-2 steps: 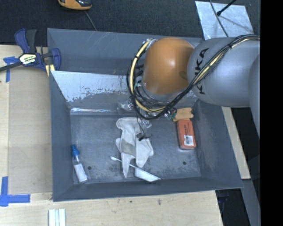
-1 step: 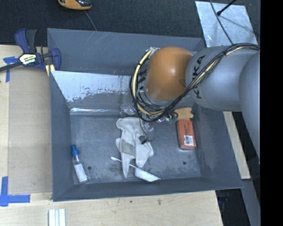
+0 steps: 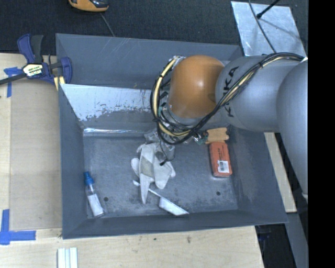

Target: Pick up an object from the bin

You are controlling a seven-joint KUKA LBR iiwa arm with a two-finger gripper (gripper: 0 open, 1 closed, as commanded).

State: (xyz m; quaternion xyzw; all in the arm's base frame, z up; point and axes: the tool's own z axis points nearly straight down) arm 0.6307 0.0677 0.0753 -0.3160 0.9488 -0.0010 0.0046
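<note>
Presently the pincer (image 3: 165,153) hangs low over the crumpled white piece (image 3: 152,174) at the middle of the bin (image 3: 70,167). Apart or together: cannot tell. Judged grasp stage; next needs closure, then lift.

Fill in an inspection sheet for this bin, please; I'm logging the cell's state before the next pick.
Surface: grey metal bin, floor scuffed.
Job's things: white crumpled thing at mid-floor, under the gripper.
Clutter: orange-red block with a label, at right; small tan piece just above it; small tube with a blue cap at lower left.
Grippers: gripper low over the white thing's upper end; contact cannot be told.
Cables: black and yellow cables loop round the orange wrist cover.
Surroundings: yellow and black object beyond the far rim.
</note>
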